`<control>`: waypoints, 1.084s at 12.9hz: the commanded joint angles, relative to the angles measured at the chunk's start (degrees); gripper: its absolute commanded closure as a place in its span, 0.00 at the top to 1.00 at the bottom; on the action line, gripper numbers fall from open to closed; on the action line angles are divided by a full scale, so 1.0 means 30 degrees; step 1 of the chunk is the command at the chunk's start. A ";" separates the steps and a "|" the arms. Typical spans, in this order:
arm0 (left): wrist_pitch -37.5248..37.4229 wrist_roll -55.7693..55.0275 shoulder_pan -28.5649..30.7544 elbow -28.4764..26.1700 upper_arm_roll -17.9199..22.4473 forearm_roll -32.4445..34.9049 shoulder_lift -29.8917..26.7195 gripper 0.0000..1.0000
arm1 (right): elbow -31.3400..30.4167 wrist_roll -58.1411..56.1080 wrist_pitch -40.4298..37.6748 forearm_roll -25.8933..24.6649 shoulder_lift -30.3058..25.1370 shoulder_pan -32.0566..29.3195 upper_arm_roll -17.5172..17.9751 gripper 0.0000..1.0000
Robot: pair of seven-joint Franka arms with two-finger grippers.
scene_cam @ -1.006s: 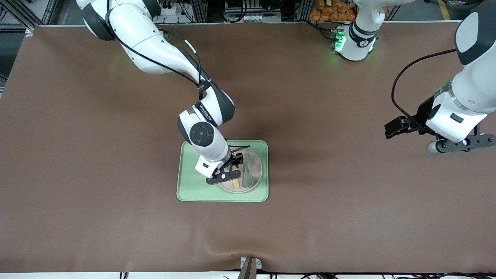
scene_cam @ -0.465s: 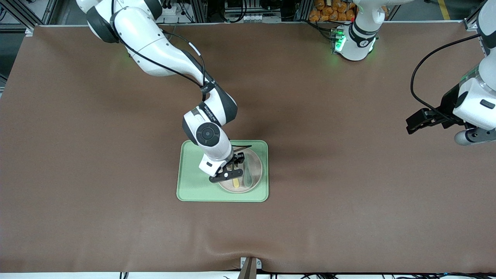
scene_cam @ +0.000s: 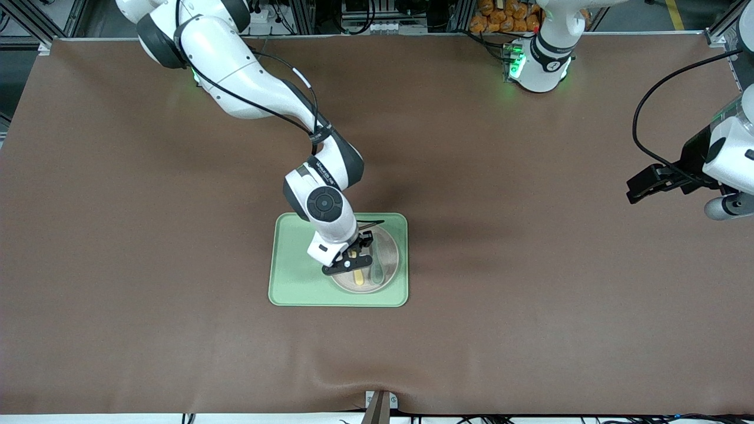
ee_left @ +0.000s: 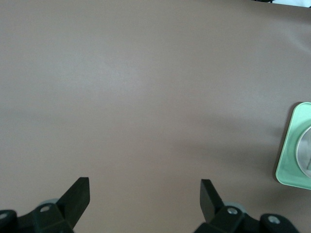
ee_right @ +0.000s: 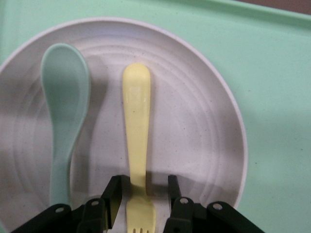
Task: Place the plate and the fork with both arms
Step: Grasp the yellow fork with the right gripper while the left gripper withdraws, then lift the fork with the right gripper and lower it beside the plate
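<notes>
The plate sits on a green tray, holding fork and spoon. The right gripper straddles the fork, fingers apart (not yet gripped). The left gripper waits open over bare bench.

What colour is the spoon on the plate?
Muted grey-green; the spoon shows best in the right wrist view.

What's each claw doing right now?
Left claw: open, empty, over bare table.
Right claw: open, straddling the fork on the plate, not yet closed on it.
</notes>
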 commanded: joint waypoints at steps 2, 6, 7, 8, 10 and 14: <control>-0.0120 0.0305 0.0264 -0.0326 -0.0214 0.0093 -0.0654 1.00 | 0.0297 0.0568 0.0126 -0.0641 0.0152 0.0192 -0.0114 0.11; -0.0237 0.0596 0.0380 -0.0326 -0.0156 -0.0023 -0.1034 1.00 | 0.0736 0.0598 -0.0340 -0.0525 -0.0081 -0.0041 -0.0085 0.00; -0.0266 0.0831 0.0439 -0.0442 -0.0097 -0.0314 -0.1384 1.00 | 0.0853 0.0568 -0.0981 -0.0408 -0.0315 -0.0100 -0.0056 0.00; -0.0325 0.0833 0.0469 -0.0501 -0.0097 -0.0375 -0.1474 1.00 | 0.1203 0.0568 -0.1799 -0.0378 -0.0375 -0.0188 -0.0026 0.00; -0.0559 0.0891 0.0382 -0.0675 0.0078 -0.0492 -0.1970 1.00 | 0.1645 0.1121 -0.2656 0.0407 -0.0492 -0.0596 0.0003 0.00; -0.0530 0.1739 -0.0494 -0.2315 0.1948 -0.1634 -0.3494 1.00 | 0.1031 0.1125 -0.3213 0.1379 -0.1694 -0.2119 0.0120 0.00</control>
